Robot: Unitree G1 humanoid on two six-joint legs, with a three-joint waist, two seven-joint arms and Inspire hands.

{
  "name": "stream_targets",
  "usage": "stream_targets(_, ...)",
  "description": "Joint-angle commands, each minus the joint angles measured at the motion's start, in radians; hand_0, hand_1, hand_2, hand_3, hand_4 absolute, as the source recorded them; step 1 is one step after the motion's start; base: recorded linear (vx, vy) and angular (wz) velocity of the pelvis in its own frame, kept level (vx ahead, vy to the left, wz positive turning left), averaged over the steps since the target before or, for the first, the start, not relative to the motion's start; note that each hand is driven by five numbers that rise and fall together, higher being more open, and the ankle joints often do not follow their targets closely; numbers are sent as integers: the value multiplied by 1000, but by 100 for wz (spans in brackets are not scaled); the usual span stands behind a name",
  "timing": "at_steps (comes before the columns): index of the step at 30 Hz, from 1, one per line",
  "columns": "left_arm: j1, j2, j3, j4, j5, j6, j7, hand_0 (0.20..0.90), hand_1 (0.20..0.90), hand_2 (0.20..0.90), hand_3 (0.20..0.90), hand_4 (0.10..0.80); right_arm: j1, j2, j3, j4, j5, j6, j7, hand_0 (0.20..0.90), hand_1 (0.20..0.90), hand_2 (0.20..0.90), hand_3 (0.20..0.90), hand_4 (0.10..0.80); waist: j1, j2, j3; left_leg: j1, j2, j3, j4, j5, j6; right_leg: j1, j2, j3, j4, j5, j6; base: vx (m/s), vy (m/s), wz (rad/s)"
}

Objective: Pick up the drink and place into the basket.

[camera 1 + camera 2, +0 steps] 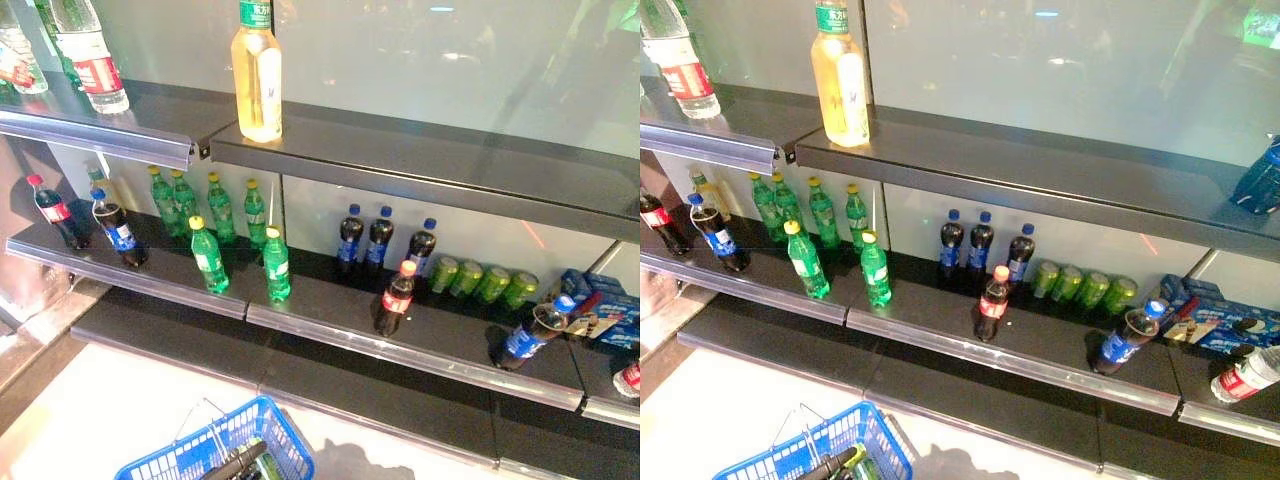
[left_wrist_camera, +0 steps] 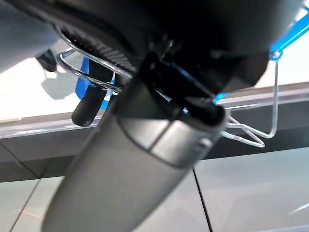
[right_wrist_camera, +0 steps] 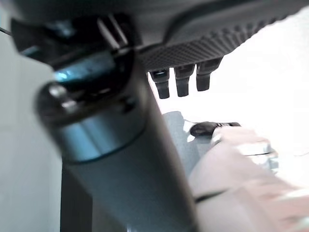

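Pale floor runs up to dark shop shelving, and nearest, at the bottom of the eye views, hangs the blue basket (image 1: 205, 448). In the left wrist view its wire handle (image 2: 270, 96) passes under the left hand (image 2: 89, 108), whose fingers look hooked round the wire. Something green shows inside the basket, too cut off to identify. The right hand (image 3: 203, 48) appears only in its own wrist view, with the fingers hanging straight and slightly apart and nothing between them. No drink is in either hand; all the candidates stand on the shelves. On the lower shelf (image 1: 330, 335), two green bottles (image 1: 277, 265) stand near the front lip, with a red-capped cola bottle (image 1: 397, 298) alone beside them. Further right a blue-capped cola bottle (image 1: 530, 335) stands. Green cans (image 1: 480, 280) lie at the back. On the upper shelf (image 1: 400, 150) stands a tall yellow drink bottle (image 1: 257, 70). Risks, judged: the bottles are tall and narrow, so a sideways brush from the fingers could topple one off the lip. The back rows are crowded, so reaching in may knock neighbours over. The blue-capped bottle could topple if it is nudged. The basket hangs low and may swing, so a drop could miss it.
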Motion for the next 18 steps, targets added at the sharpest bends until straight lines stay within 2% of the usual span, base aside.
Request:
stream_targets(1,-108,-43,50,-133,-80,-31,-138,300,300,300,200,100,-81,-39,6,34,-19,-14,9,900,900,900,900,800,54,37,104,-27,-92,-8,107,-26,99,31,75,-40,8,45,-60,-71,-178,77)
stream_targets(4,-89,-55,49,-154,-81,-25,-132,300,300,300,200,100,-87,-55,3,13,-34,1,3,900,900,900,900,800,77,31,124,-70,-75,-17,128,3,71,59,72,-55,-30,51,-63,-80,-93,52)
stream_targets(6,-71,-72,54,-145,-80,-39,-129,300,300,300,200,100,-100,-74,-2,6,-23,8,2,900,900,900,900,800,101,36,132,-117,-46,-39,128,64,43,79,71,-66,-67,55,-71,-154,-27,67)
stream_targets(9,-58,-74,79,-124,-68,-39,-142,300,300,300,200,100,-105,-87,-10,10,-39,14,1,900,900,900,900,800,108,45,127,-119,-12,1,99,111,21,99,70,-102,-106,58,-75,-106,45,55)
stream_targets(10,-59,-76,88,-118,-51,-33,-143,300,300,300,200,100,-96,-89,-18,15,-48,12,-3,900,900,900,900,800,104,51,120,-112,13,57,79,143,8,112,67,-141,-126,63,-75,-104,83,80)
stream_targets(12,-63,-80,93,-123,-24,-26,-155,300,300,300,200,100,-78,-92,-25,22,-36,-6,-5,900,900,900,900,800,98,59,115,-109,43,135,54,181,-13,129,58,-197,-149,71,-70,-89,87,120)
stream_targets(13,-67,-83,93,-129,-24,-24,-154,300,300,300,200,100,-71,-92,-25,21,-31,-15,-7,900,900,900,900,800,95,61,113,-100,56,169,40,189,-33,142,52,-216,-155,60,-63,-33,67,118)
stream_targets(16,-80,-86,78,-139,-22,-18,-149,300,300,300,200,100,-61,-94,-35,25,-21,-36,-16,900,900,900,900,800,84,73,109,-98,105,284,20,245,-61,154,42,-296,-155,58,-62,-36,83,84)
stream_targets(18,-83,-90,71,-138,-13,-17,-136,300,300,300,200,100,-61,-95,-36,26,-12,-42,-13,900,900,900,900,800,80,80,107,-88,124,341,8,269,-77,160,38,-338,-144,50,-63,53,86,167)
